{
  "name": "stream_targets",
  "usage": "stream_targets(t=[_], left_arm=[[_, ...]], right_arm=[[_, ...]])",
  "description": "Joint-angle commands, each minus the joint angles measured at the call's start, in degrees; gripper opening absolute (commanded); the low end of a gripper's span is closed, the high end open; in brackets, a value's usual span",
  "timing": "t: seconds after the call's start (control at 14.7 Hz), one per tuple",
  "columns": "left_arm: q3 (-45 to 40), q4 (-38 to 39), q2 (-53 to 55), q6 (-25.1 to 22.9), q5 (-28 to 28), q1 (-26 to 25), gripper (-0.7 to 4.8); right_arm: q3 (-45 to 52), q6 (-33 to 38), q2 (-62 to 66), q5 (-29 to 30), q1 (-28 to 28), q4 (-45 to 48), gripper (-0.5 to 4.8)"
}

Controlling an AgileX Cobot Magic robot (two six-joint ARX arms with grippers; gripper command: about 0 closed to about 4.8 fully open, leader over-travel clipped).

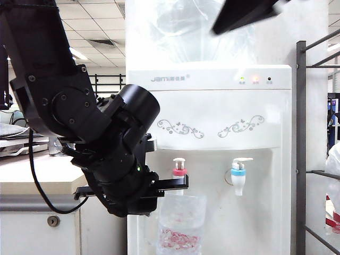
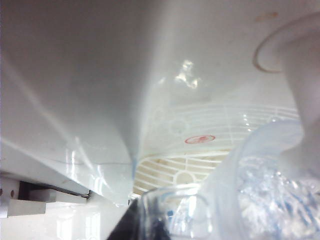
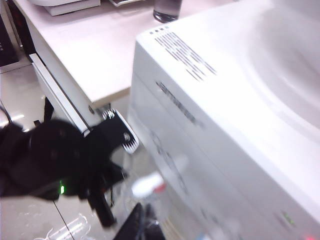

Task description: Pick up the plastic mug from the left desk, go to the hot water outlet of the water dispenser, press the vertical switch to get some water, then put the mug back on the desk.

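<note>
The plastic mug (image 1: 182, 223), clear and cylindrical, hangs right under the hot water outlet (image 1: 179, 171), a white tap with a red collar on the water dispenser (image 1: 212, 106). The white vertical switch (image 1: 179, 161) tops that tap. My left gripper (image 1: 172, 185) is shut on the mug's handle. In the left wrist view the mug (image 2: 260, 190) sits by the gripper (image 2: 140, 227), and the outlet's spout (image 2: 302, 80) reaches down into it. My right gripper (image 1: 244, 13) hangs blurred above the dispenser. In the right wrist view its fingers (image 3: 145, 227) are shut and hold nothing.
The left desk (image 1: 37, 175) stands beside the dispenser, with a dark tumbler (image 3: 167, 9) on it. A blue-collared tap (image 1: 239, 178) is to the right of the red one. A grey metal rack (image 1: 301, 149) stands at the right. The drip tray grid (image 2: 200, 165) lies below the mug.
</note>
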State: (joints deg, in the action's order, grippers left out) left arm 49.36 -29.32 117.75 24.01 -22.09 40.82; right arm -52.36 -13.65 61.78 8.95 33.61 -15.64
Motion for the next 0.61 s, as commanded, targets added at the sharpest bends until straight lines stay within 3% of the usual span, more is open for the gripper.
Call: stream_targets(t=[0.07,0.48,0.61], left_arm=[[2.3,-11.3,-1.6,0.0,-2.5,-0.9,-0.05],[2.3,-12.6,-1.6,-0.2,-0.8,-0.8,-0.05],[2.3,-11.4,-1.6,-3.3,2.5,-0.9,-0.05]], right_arm=[[0.0,0.6,-4.8,-0.1,-0.9,-8.1,-0.05],[0.0,0.6,-11.7,-0.2,-1.2,-12.3,-0.05],[0.0,0.6,-12.4,-0.6,-1.2,-12.6,-0.05]])
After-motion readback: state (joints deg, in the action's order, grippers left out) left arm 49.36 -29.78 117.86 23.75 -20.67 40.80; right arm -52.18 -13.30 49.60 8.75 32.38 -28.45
